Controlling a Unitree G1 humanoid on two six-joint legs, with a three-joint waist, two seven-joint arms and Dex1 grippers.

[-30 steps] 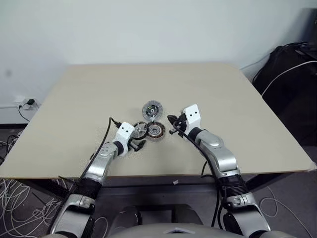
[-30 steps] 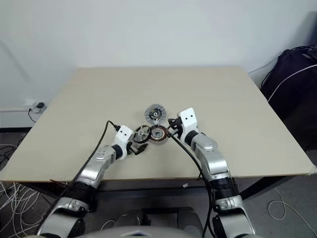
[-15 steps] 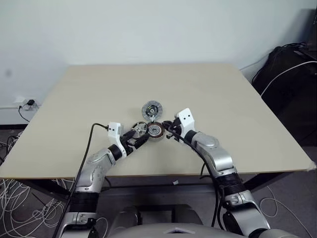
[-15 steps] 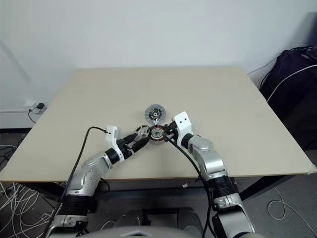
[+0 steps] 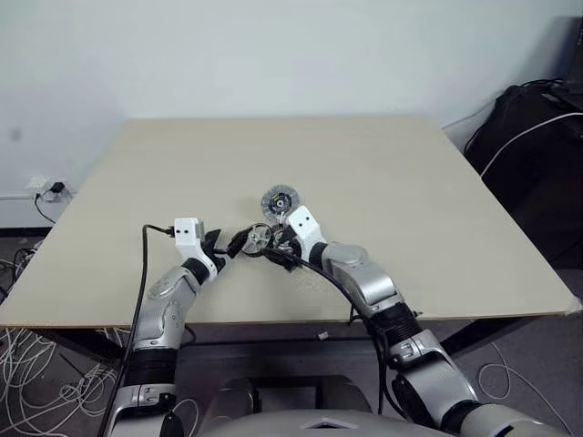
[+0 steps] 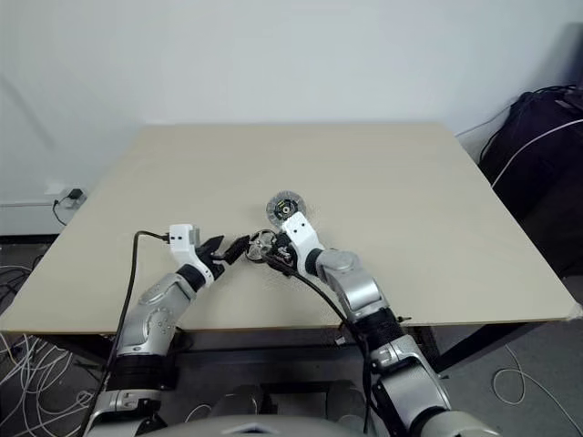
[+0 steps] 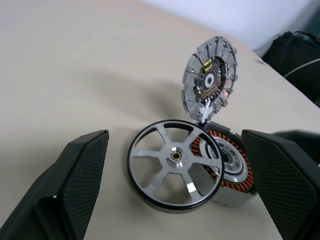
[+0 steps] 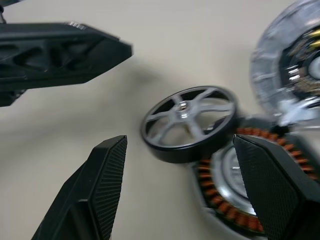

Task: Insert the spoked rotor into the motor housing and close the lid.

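The spoked rotor (image 7: pixel 172 172), a dark-rimmed ring with pale spokes, lies tilted, one side on the table and the other up on the rim of the motor housing (image 7: pixel 231 162) with its copper windings. The ribbed silver lid (image 7: pixel 210 80) stands upright behind the housing. My left gripper (image 7: pixel 175 140) is open, its fingers either side of rotor and housing and apart from both. My right gripper (image 8: pixel 180 142) is open too, facing the rotor (image 8: pixel 189 122) from the other side, with nothing held. From the head, both grippers (image 5: pixel 228 244) (image 5: pixel 278 250) meet at the parts near the table's front.
The beige table (image 5: pixel 410 182) stretches wide behind and beside the parts. A black bag (image 5: pixel 537 137) sits on the floor past the right edge. Cables (image 5: pixel 18 355) lie on the floor at the left.
My right gripper has opened and swung left and down to the rotor and housing. My left arm has drawn back to the left, still open.
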